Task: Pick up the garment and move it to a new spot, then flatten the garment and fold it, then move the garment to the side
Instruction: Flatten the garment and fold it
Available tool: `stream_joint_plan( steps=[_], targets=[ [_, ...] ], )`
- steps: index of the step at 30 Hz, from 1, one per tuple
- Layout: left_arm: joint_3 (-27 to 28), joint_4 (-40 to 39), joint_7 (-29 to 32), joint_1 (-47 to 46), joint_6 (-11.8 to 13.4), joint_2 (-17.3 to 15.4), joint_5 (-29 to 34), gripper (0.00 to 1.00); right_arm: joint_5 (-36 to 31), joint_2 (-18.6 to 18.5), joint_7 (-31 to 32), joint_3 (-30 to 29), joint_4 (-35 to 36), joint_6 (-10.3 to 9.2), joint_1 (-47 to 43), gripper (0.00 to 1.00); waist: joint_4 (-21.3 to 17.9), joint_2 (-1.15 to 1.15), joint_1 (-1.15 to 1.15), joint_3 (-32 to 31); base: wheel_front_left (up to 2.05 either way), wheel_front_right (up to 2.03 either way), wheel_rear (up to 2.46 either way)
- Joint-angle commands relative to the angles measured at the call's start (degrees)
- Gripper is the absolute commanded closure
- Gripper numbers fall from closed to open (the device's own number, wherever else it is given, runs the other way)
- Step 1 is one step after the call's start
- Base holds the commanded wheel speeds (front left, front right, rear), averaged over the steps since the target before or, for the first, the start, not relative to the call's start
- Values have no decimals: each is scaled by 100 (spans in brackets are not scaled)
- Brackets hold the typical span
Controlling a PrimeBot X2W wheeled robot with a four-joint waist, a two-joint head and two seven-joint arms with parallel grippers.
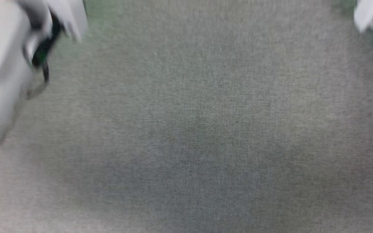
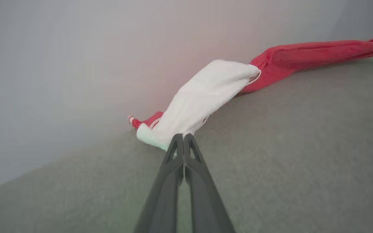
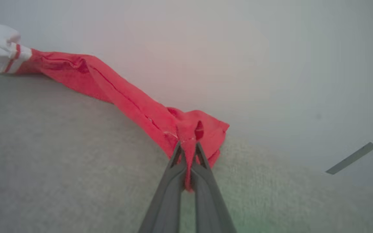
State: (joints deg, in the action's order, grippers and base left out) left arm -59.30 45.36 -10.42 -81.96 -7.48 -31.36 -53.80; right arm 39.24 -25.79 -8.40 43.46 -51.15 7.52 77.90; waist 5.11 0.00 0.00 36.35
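Grey woven surface, bare and wide in the blurred head view. Left gripper clamped on the shirt's white sleeve; right gripper clamped on its red hem. Beyond both grips the shirt runs as a twisted rope, seemingly near the surface's far edge. Best: hold firm, lift evenly, bring it nearer, where room lies.

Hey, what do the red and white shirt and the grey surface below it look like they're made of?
The garment: soft matte knit, probably cotton jersey; it drapes, creases and shows a stitched seam. The surface: matte grey-green textile, carpet- or felt-like, with a fine flecked grain; the fibre is unclear.
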Motion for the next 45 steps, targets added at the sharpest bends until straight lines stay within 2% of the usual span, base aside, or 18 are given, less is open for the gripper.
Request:
stream_joint_plan(
  steps=[1,6,9,11,12,19,22,27,32,39,45],
  targets=[
    [-64,-173,61,373,-1,-147,-150,100,185,-249,-3,122,215,-6,-313,100,123,0,0,-943,0,0,0],
    [-231,-933,118,1642,8,-590,-625,100,821,-969,1,479,1091,-6,-1561,100,176,0,0,-1514,0,0,0],
    [-309,-1518,144,2390,195,-842,-855,100,1085,-1352,-37,568,1508,-6,-2261,100,185,0,0,-1776,0,0,0],
    [-353,-1966,157,2868,420,-1037,-1003,100,1221,-1578,-38,606,1728,-6,-2693,100,187,0,0,-1914,0,0,0],
    [-353,-1966,157,2868,420,-1037,-1003,100,1221,-1578,-38,606,1728,-6,-2693,100,187,0,0,-1914,0,0,0],
    [-487,-3726,108,4437,1478,-1754,-1511,100,1456,-2080,-18,508,2398,-6,-4012,100,128,0,0,-2196,0,0,0],
    [-558,-4443,41,5048,1899,-1947,-1769,100,1501,-2226,63,461,2669,-6,-4595,100,120,0,0,-2261,0,0,0],
    [-501,-5251,-164,5924,2491,-2240,-2315,100,1630,-2391,226,239,3083,-6,-5544,100,118,0,0,-2324,0,0,0],
    [-371,-5842,-317,6603,2898,-2478,-2760,100,1879,-2563,416,-54,3498,-7,-6475,100,170,0,0,-2314,0,0,0],
    [-138,-6354,-426,7085,3213,-2679,-2995,100,1840,-2520,610,-700,3922,-7,-7407,100,159,0,0,-2169,0,0,0],
    [9,-6796,-321,6776,3451,-3049,-2649,100,1578,-2360,913,-1342,4360,-7,-7535,100,8,0,0,-2087,0,0,0]
  ],
)
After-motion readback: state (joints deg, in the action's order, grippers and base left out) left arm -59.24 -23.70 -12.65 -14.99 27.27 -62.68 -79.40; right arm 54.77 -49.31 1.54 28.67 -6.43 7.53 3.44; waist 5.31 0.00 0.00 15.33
